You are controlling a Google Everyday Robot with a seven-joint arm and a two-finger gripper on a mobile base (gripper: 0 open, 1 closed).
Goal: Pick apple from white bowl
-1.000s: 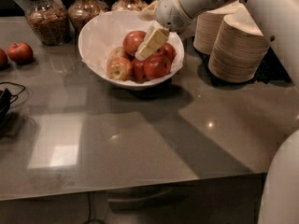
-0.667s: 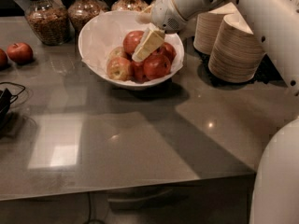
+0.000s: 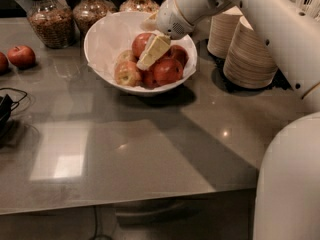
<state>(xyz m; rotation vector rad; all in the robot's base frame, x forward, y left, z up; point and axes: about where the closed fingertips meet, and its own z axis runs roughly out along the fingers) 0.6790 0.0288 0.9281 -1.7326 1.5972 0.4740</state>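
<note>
While the hand (image 3: 150,59) hangs over one white bowl (image 3: 99,36), two loose apples (image 3: 21,55).

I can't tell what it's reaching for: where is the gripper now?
In the camera view the gripper is down in the white bowl at the table's far side, close over the apple.

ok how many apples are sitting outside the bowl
2. One apple on the table at far left; another cut off by the left edge beside it. More may lie out of frame. The gripper is down in the white bowl.
</note>
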